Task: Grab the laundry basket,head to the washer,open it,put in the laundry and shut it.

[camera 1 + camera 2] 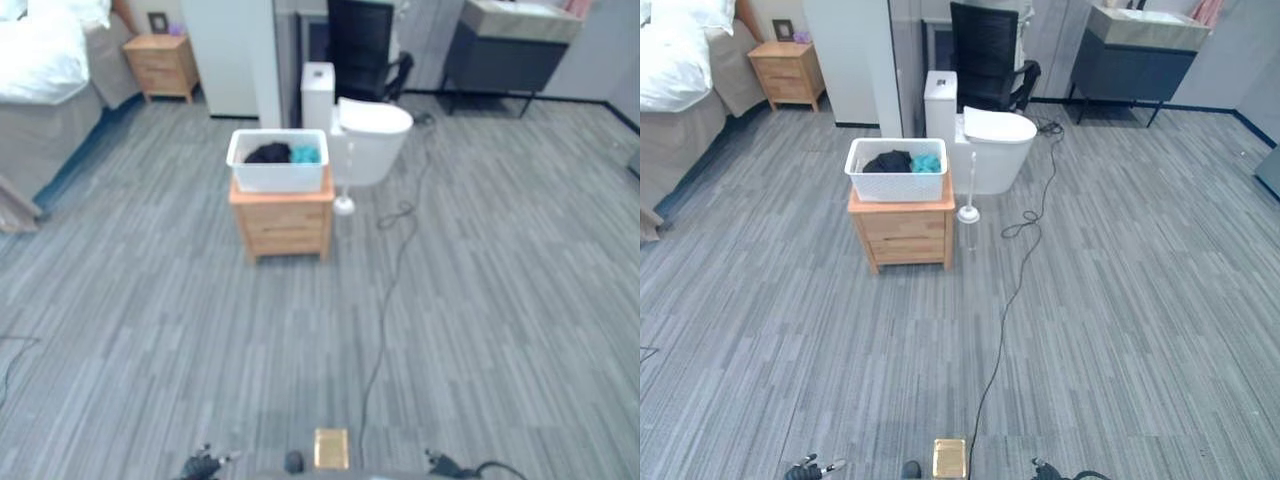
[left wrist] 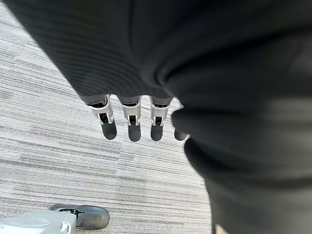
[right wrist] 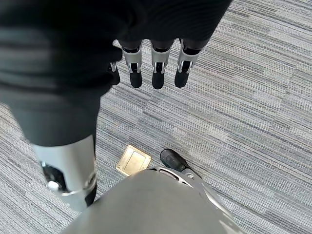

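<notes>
A white laundry basket (image 1: 279, 172) stands on a low wooden nightstand (image 1: 283, 222) in the middle of the room, a few steps ahead of me. Inside it lie a dark garment (image 1: 268, 153) and a teal one (image 1: 306, 155). My left hand (image 2: 131, 114) hangs at my side over the grey carpet, fingers straight and holding nothing. My right hand (image 3: 157, 68) hangs the same way on the other side, fingers straight and empty. Both hands are far from the basket.
A white toilet (image 1: 370, 140) with a brush (image 1: 344, 205) stands just right of the nightstand. A bed (image 1: 40, 80) and a second nightstand (image 1: 163, 65) are far left, a black chair (image 1: 362, 45) behind, a dark vanity (image 1: 510, 50) far right. A brass floor plate (image 1: 331, 448) lies near my feet.
</notes>
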### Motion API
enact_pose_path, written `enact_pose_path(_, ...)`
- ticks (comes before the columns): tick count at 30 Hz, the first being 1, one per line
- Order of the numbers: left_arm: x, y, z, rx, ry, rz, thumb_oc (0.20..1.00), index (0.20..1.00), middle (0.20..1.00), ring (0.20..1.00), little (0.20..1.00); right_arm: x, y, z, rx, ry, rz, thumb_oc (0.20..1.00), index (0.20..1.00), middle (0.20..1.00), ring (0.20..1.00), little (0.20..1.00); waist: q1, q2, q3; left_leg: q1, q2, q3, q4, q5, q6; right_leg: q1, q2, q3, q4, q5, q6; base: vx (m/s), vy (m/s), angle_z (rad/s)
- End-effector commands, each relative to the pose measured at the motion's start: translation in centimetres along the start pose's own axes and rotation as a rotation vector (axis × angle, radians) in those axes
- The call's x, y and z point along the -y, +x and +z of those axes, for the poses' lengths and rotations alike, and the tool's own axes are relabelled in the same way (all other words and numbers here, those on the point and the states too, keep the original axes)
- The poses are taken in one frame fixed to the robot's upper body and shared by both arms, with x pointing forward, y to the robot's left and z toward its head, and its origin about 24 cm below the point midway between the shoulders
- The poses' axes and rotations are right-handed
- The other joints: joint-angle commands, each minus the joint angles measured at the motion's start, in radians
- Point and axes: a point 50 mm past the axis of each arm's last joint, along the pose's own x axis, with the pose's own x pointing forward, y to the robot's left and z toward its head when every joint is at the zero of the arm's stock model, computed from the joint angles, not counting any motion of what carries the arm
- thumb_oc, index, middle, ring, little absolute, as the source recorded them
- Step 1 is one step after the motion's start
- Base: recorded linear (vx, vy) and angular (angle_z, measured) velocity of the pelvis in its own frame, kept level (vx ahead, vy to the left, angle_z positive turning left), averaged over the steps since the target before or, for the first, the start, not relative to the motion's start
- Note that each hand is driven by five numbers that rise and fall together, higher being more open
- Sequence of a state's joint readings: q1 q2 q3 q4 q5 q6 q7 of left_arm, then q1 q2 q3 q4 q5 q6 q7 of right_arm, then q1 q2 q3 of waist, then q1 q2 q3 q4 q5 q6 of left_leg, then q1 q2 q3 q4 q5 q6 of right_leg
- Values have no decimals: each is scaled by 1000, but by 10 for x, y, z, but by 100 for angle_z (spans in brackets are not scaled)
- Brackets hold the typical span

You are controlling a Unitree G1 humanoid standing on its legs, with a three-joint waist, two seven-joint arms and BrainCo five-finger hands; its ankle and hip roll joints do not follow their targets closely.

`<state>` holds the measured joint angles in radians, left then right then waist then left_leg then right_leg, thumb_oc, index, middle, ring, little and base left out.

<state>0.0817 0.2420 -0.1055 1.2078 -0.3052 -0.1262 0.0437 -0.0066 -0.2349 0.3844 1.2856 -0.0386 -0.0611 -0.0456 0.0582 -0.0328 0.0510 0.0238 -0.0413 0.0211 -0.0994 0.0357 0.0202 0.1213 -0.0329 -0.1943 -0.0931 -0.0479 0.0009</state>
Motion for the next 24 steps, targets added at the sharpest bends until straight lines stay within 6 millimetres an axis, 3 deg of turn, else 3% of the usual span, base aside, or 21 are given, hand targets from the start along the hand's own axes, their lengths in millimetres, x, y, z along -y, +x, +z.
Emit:
enact_pose_path(1, 2, 6, 20, 44, 18, 15, 1000, 1000, 1000, 1000, 1000, 10, 0, -6, -45, -2, -20, 1000, 1000, 1000, 1000, 1000, 21, 11, 10, 5, 60, -31, 12, -38, -55, -12, -91, -16, 6, 25, 112, 33, 40, 0)
enact_pose_path(3, 2, 6, 22, 49, 16, 17, 1000, 1000, 1000, 1000, 1000, 11, 0, -5, -42, 1, -22, 1000, 1000, 1000, 1000, 1000, 24, 9, 15, 3, 61, -27, 12, -36, -54, -13, -92, -15, 6, 26, 113, -5, 42, -1)
enact_pose_path(4, 4, 7, 33, 83, 5, 12, 1000, 1000, 1000, 1000, 1000, 17, 1, 1, -27, 17, -40, 1000, 1000, 1000, 1000, 1000, 36, -9, 49, -67, 54, -15, 115, -62, -48, -19, -109, -18, 6, 34, 114, -49, 39, 2)
enact_pose_path(9, 5, 8, 37, 97, 2, 3, 1000, 1000, 1000, 1000, 1000, 27, 1, 1, -32, 74, -71, 1000, 1000, 1000, 1000, 1000, 48, -16, 54, -149, 31, 1, 235, -123, -26, -37, -136, -26, 25, 34, 126, 15, 98, 4)
enact_pose_path(10, 4, 8, 38, 99, 7, 3, 1000, 1000, 1000, 1000, 1000, 29, 1, 1, -30, 101, -82, 1000, 1000, 1000, 1000, 1000, 49, -13, 50, -150, 27, 4, 236, -130, -14, -62, -145, -23, 76, 29, 129, 133, 266, -7)
enact_pose_path(11, 1, 8, 41, 112, 27, -1, 1000, 1000, 1000, 1000, 1000, 34, 1, 0, -29, 151, -94, 1000, 1000, 1000, 1000, 1000, 42, -3, 54, -130, 17, 0, 232, -139, 12, -112, -145, -3, 221, 7, 130, 100, 205, -15)
enact_pose_path(12, 1, 8, 41, 112, 27, -1, 1000, 1000, 1000, 1000, 1000, 34, 1, 0, -29, 151, -94, 1000, 1000, 1000, 1000, 1000, 42, -4, 51, -134, 17, 0, 231, -136, 12, -116, -145, -4, 221, 8, 130, 120, 229, -21)
enact_pose_path(14, -5, 7, 44, 120, 41, 1, 1000, 1000, 1000, 1000, 1000, 37, 1, 4, -7, 187, -102, 1000, 1000, 1000, 1000, 1000, 15, 12, 76, -102, 10, -15, 226, -147, 39, -207, -136, 33, 421, 33, 138, 149, 218, -21)
enact_pose_path(15, -9, 7, 44, 121, 41, 15, 1000, 1000, 1000, 1000, 1000, 39, 1, 4, -2, 206, -107, 1000, 1000, 1000, 1000, 1000, 1, 26, 95, -54, 3, -25, 209, -163, 54, -284, -134, 44, 510, 91, 146, 172, 179, -15)
enact_pose_path(17, -10, 7, 44, 122, 34, 19, 1000, 1000, 1000, 1000, 1000, 39, 1, 4, 1, 213, -108, 1000, 1000, 1000, 1000, 1000, -4, 31, 105, -23, -2, -34, 195, -169, 60, -321, -134, 45, 527, 110, 143, 230, 65, 3)
enact_pose_path(19, -11, 8, 48, 138, 11, 26, 1000, 1000, 1000, 1000, 1000, 36, 0, 0, -8, 225, -103, 1000, 1000, 1000, 1000, 1000, -30, 31, 115, 48, -7, -71, 149, -191, 47, -379, -142, 61, 367, 122, 142, 383, -59, 14)
enact_pose_path(21, -9, 8, 50, 141, 10, 23, 1000, 1000, 1000, 1000, 1000, 34, 0, -3, -17, 231, -100, 1000, 1000, 1000, 1000, 1000, -44, 33, 120, 78, -6, -89, 132, -204, 42, -389, -134, 82, 300, 130, 146, 311, -80, 36)
enact_pose_path(24, -1, 9, 60, 172, 29, 11, 1000, 1000, 1000, 1000, 1000, 29, -4, -25, -90, 281, -94, 1000, 1000, 1000, 1000, 1000, -96, 29, 127, 185, -3, -150, 108, -267, 20, -462, -149, 173, 79, 215, 183, 527, -145, 51)
